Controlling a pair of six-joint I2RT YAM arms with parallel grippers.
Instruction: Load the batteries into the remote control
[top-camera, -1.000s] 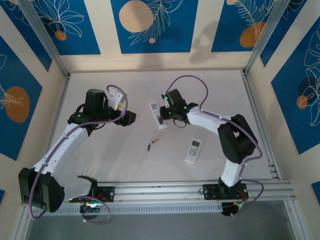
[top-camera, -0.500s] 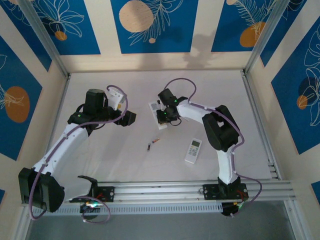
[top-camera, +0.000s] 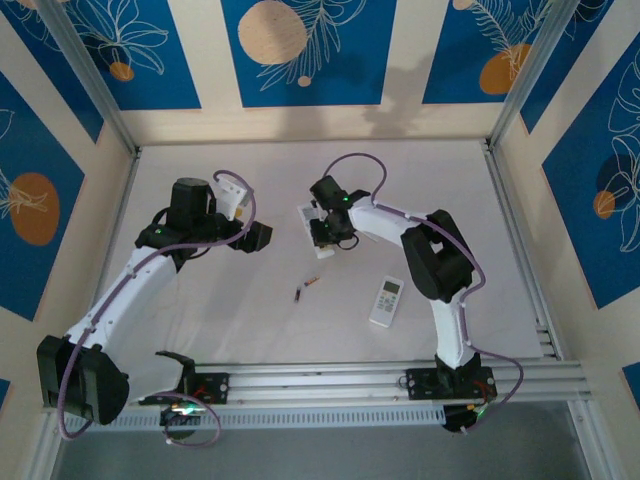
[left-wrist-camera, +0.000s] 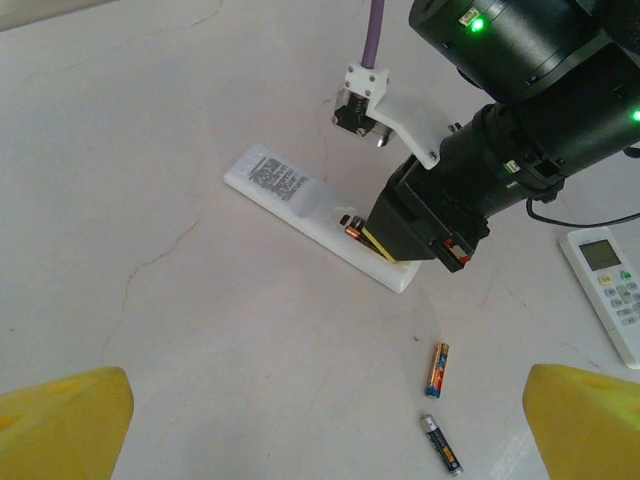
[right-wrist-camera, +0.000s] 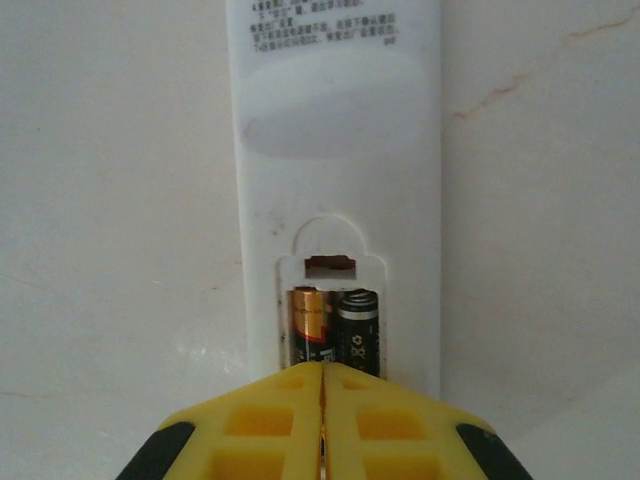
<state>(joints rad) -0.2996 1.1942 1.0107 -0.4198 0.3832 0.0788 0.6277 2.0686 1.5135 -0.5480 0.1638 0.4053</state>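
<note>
The white remote control (right-wrist-camera: 335, 130) lies back-up with its battery bay uncovered. Two batteries sit side by side in the bay, one gold-topped (right-wrist-camera: 311, 322) and one black (right-wrist-camera: 358, 328). My right gripper (right-wrist-camera: 322, 372) is shut with nothing between its fingers, and its tips rest over the near ends of those two batteries. From above, the right gripper (top-camera: 322, 238) covers the middle of the remote (top-camera: 306, 213). Two loose batteries (left-wrist-camera: 438, 368) (left-wrist-camera: 441, 444) lie on the table near it. My left gripper (top-camera: 258, 237) hovers open to the left, its yellow fingers (left-wrist-camera: 60, 425) wide apart.
A second white remote (top-camera: 386, 300), buttons up, lies on the table to the right of the loose batteries (top-camera: 304, 289). The table is a pale surface with faint cracks, walled by a metal frame (top-camera: 512, 225) at the right.
My right gripper has come down onto the remote's battery end, and its elbow has swung in toward the centre. The left arm has stayed still.
</note>
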